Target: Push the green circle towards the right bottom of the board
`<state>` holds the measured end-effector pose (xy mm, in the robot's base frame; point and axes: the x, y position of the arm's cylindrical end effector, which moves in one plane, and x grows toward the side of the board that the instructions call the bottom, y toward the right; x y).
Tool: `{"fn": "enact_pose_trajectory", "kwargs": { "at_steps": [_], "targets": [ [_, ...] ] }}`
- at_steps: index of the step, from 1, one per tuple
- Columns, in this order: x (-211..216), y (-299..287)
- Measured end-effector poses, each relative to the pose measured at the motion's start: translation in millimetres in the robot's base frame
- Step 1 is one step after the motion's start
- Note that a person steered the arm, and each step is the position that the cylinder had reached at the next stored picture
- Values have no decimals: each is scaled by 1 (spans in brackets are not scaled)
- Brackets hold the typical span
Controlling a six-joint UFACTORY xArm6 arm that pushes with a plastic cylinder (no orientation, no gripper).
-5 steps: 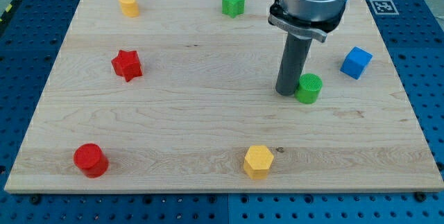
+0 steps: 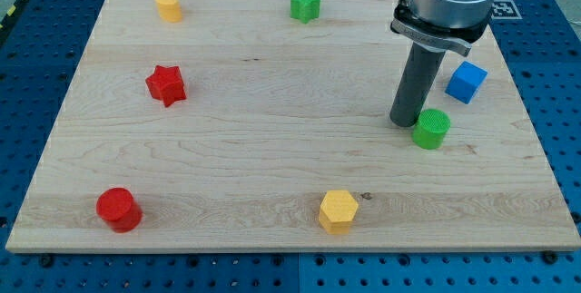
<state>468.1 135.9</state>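
Note:
The green circle [image 2: 432,128] is a short green cylinder on the wooden board [image 2: 272,148], right of centre. My tip [image 2: 405,123] rests on the board right against the circle's left side, slightly above it in the view. The dark rod rises from there to the grey arm at the view's top right.
A blue cube [image 2: 467,82] lies just up and right of the circle. A green star [image 2: 306,4] and a yellow block [image 2: 167,5] sit near the top edge. A red star [image 2: 167,84] is at left, a red cylinder [image 2: 119,209] at bottom left, a yellow hexagon [image 2: 338,210] at bottom centre.
My tip has moved right and slightly down the view. The green circle has slid right and down with it, closer to the blue cube's lower side.

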Motion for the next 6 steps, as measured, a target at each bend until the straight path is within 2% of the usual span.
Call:
{"fn": "enact_pose_trajectory", "kwargs": {
  "at_steps": [4,6],
  "targets": [
    [-1,10],
    [21,26]
  ]
}}
